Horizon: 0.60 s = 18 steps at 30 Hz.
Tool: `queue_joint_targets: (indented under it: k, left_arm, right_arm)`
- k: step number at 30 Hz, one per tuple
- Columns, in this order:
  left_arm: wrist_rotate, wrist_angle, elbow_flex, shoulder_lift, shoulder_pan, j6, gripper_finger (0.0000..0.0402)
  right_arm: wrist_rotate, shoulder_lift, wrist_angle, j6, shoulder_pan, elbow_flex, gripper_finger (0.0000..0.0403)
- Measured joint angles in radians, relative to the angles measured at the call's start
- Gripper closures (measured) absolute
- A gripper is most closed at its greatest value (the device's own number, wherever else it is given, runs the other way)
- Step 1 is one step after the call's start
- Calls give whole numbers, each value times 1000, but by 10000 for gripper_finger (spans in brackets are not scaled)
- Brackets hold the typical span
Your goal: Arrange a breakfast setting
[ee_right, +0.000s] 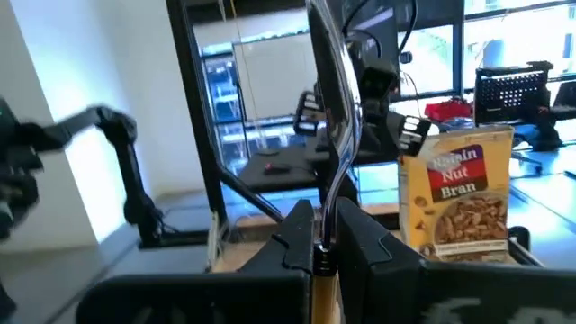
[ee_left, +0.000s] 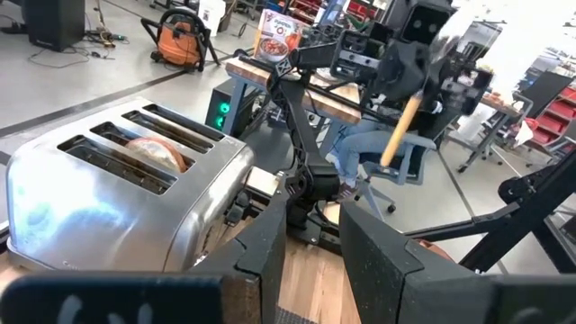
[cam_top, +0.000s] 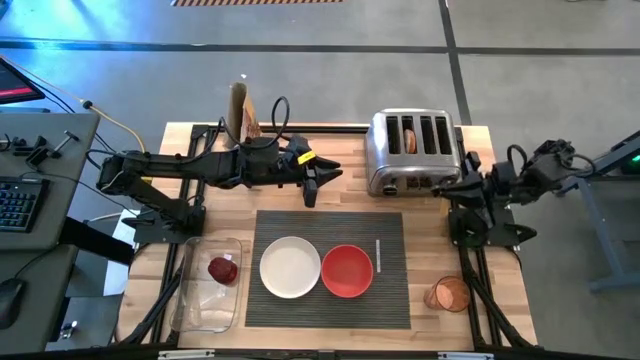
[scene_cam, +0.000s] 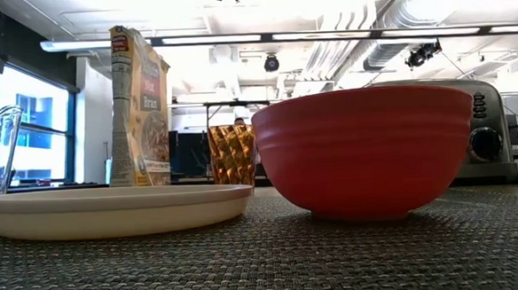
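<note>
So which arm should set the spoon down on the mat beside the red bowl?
The right. Its gripper is shut on the spoon, and it sits on the bowl's side of the mat. The left gripper is open and empty, hovering between the cereal box and toaster.

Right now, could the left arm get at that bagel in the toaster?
Probably yes. The left pincer hangs open just beside the toaster, and the bagel half sits in an uncovered slot. The right pincer, holding the spoon, is close.

Chrome toaster at the wooden worktop's back, cereal box behind, clear tray and amber glass near the front
</note>
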<state>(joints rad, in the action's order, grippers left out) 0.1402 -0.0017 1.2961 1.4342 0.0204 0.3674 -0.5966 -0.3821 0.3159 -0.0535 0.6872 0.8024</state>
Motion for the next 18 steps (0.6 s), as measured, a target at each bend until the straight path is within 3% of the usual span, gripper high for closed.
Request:
queue_joint_targets:
  k: [9, 18]
  left_arm:
    - [0, 0, 0, 0, 0, 41, 307]
    - [0, -1, 0, 0, 0, 42, 307]
  right_arm:
    - [-64, 52, 179, -147, 0, -1, 403]
    - [-32, 144, -81, -153, 0, -244, 403]
